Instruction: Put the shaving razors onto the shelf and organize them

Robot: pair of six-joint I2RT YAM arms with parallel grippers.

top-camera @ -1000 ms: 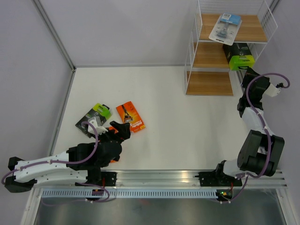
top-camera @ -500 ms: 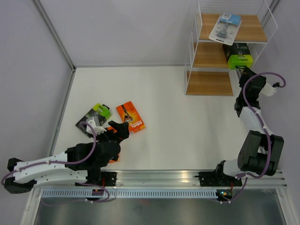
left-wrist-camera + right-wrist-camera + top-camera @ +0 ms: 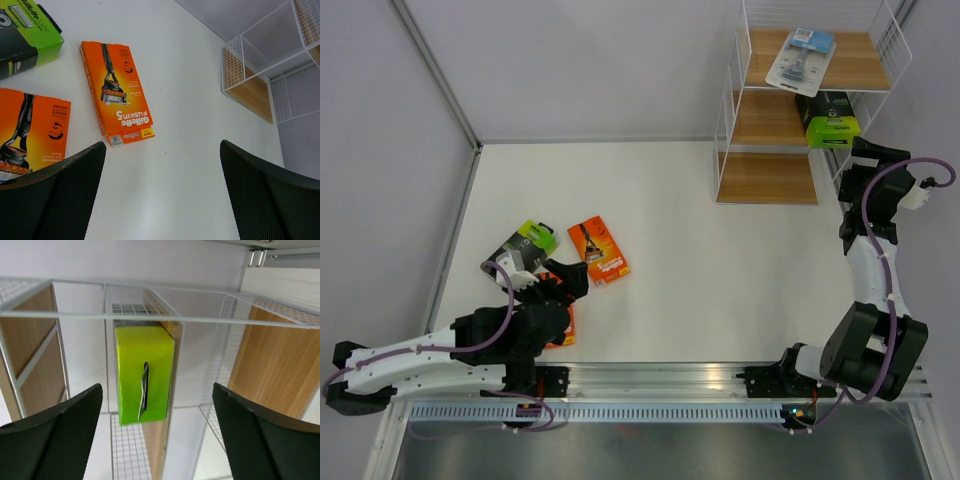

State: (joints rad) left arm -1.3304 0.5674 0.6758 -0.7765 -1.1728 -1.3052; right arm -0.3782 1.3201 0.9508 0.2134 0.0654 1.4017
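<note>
The shelf [image 3: 768, 178] stands at the far right. A clear blister with blue card [image 3: 801, 55] lies on its top board, and a black box with a lime-green end [image 3: 830, 120] rests on the middle board. My right gripper [image 3: 850, 150] hangs open just in front of that box. In the right wrist view the green end [image 3: 144, 375] sits apart between the spread fingers [image 3: 60, 425]. On the table lie another black and green box [image 3: 523, 243] and an orange card [image 3: 599, 250]. A second orange card [image 3: 30, 130] is partly under my open left gripper [image 3: 562, 282].
The shelf's white wire frame [image 3: 150, 319] and wooden boards [image 3: 280, 365] are close in front of the right gripper. A grey wall with a metal rail [image 3: 435, 70] borders the table on the left. The arm bases sit on the aluminium rail [image 3: 660, 380] at the near edge.
My right gripper has opened in front of the black and green box on the middle board, and has drawn back a little. The left arm has shifted slightly over the orange card.
</note>
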